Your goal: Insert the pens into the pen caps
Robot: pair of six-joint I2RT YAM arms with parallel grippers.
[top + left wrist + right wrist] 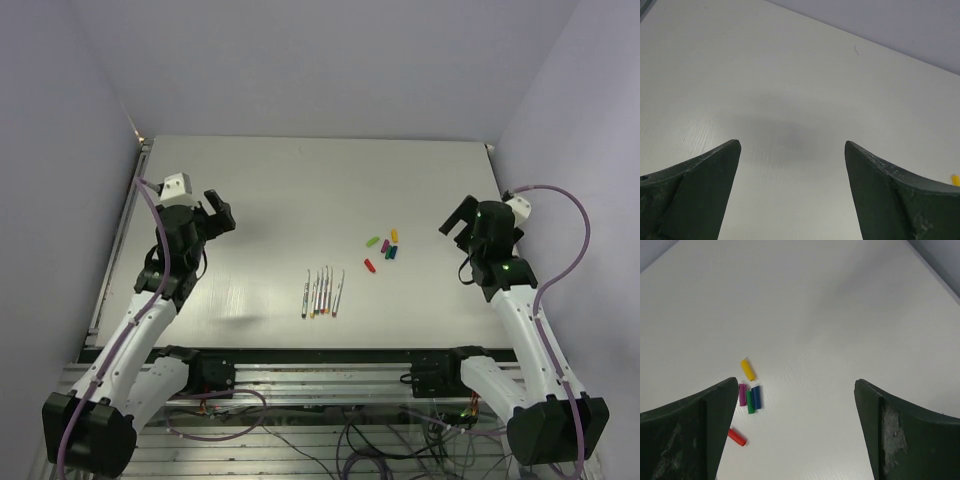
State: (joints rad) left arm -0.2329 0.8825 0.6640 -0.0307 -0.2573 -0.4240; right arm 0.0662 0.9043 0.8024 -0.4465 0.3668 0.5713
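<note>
Holds left gripper (218, 212) spread apart, empty. Holds right gripper (455, 222) likewise apart, empty, with pen caps (750, 401) beside its left finger and pens (322, 292) farther left.

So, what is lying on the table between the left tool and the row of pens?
Nothing lies there: only bare white table separates the open left tool from the pens, as the top view shows.

No lettering, label, brand, number or sign legible in any view. None readable on the pens (323, 293), too small to show any print, nor on the pen caps (386, 246) or the worktop (270, 200).
</note>
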